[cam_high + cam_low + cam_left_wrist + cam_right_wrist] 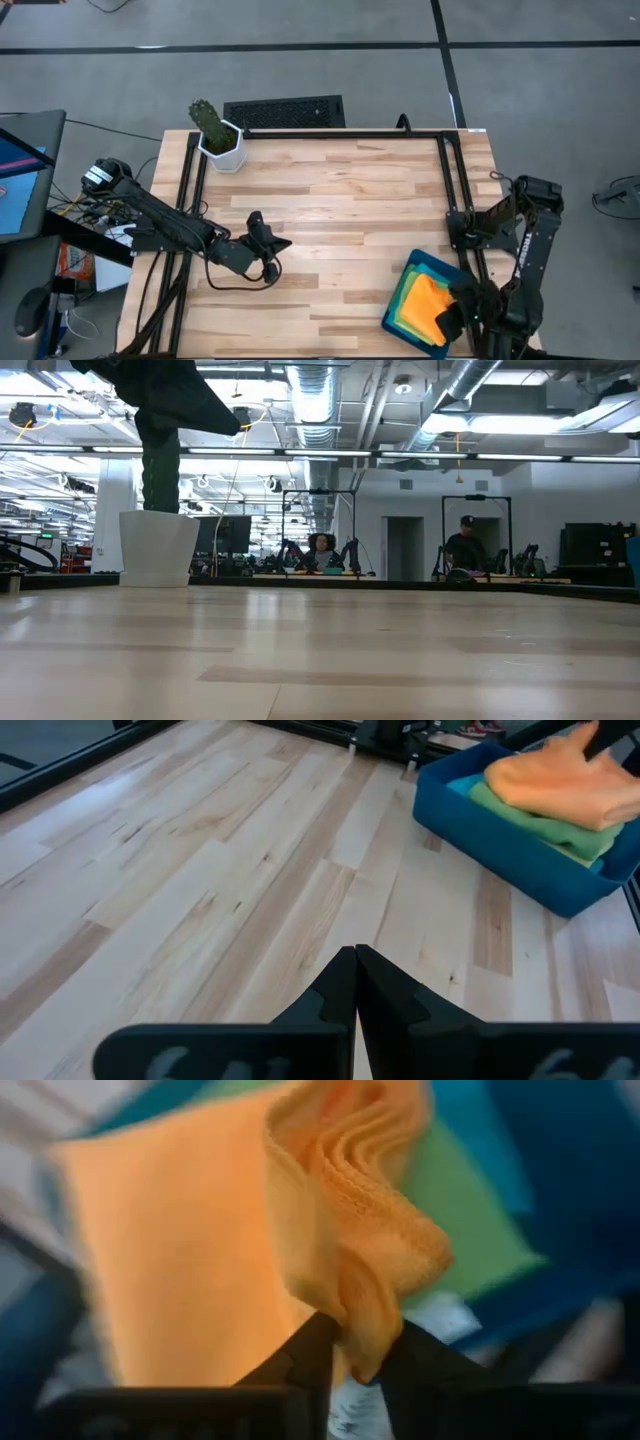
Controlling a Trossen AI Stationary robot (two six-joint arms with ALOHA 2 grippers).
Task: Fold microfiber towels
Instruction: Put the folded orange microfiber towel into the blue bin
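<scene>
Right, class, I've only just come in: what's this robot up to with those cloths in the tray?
The right gripper is over the blue tray at the table's near right corner, pinching a raised fold of the orange towel that tops the stack. Green towel and other cloths lie beneath it in the tray. The left gripper waits shut and empty over the bare wooden table. No towel is laid out for folding yet.
</scene>
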